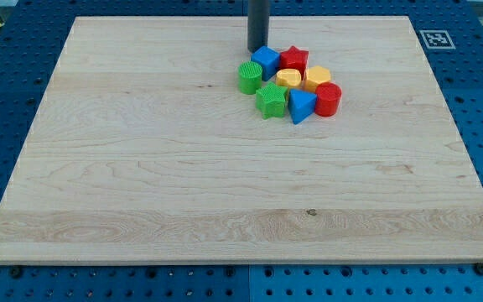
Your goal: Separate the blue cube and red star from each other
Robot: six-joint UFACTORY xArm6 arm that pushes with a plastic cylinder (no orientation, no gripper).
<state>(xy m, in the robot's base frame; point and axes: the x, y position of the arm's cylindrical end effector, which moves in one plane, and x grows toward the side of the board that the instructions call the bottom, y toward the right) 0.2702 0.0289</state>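
Note:
The blue cube (266, 61) and the red star (293, 59) sit side by side, touching, at the top of a cluster of blocks near the view's top centre of the wooden board (141, 168). My tip (257, 49) stands just above and slightly left of the blue cube, close to or touching its upper edge. The red star lies to the right of the cube, away from the tip.
The cluster also holds a green cylinder (249, 77), a green star (270, 100), a yellow heart-like block (288, 79), a yellow hexagon (316, 78), a blue triangle (301, 106) and a red cylinder (328, 99). A marker tag (436, 39) sits beyond the board's top right corner.

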